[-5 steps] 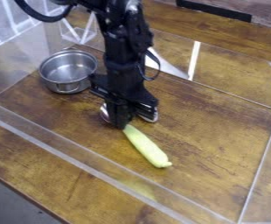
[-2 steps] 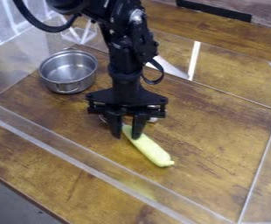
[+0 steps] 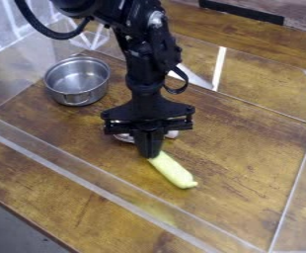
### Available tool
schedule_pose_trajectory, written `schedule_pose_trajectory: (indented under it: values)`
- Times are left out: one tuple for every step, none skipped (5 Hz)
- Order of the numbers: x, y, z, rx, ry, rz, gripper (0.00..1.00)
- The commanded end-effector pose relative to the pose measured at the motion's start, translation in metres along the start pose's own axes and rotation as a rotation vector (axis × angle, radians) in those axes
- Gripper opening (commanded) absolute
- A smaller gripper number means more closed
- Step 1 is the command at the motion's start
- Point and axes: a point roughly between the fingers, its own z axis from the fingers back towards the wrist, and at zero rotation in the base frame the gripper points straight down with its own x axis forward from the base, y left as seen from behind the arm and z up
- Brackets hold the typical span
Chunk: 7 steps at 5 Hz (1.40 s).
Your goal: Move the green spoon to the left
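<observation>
Pressed together at the gripper (image 3: 150,149), tip down at the far-left handle end of the spoon (image 3: 172,172); cannot tell whether pinching. Stretches diagonally toward near right.

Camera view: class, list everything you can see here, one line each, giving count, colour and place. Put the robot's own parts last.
green spoon: one, yellow-green handle, lying on the table at centre, upper end hidden under the gripper
steel bowl: one, silver, on the table at the left rear, apart from the spoon
clear panels: several, transparent, standing around the work area
table: one, brown wood, under everything
robot arm: one, black, reaching down from the top of the view
gripper: one, black, pointing down, fingers together at the spoon's upper end
</observation>
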Motion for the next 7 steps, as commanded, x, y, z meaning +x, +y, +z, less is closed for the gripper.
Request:
schedule_pose_trajectory:
  values:
    - [-0.031, -0.018, -0.012, 0.022, 0.068, -0.028, 0.00]
    - [-0.032, -0.022, -0.014, 0.030, 0.085, 0.008, 0.00]
    - [-0.033, -0.026, -0.015, 0.034, 0.104, 0.048, 0.00]
    - [-0.035, -0.031, -0.015, 0.035, 0.124, 0.085, 0.00]
    - [-0.045, -0.030, -0.015, 0.034, 0.144, 0.087, 0.00]
    - [-0.055, -0.029, -0.013, 0.032, 0.163, 0.088, 0.00]
    - [-0.051, -0.028, -0.012, 0.031, 0.180, 0.093, 0.00]
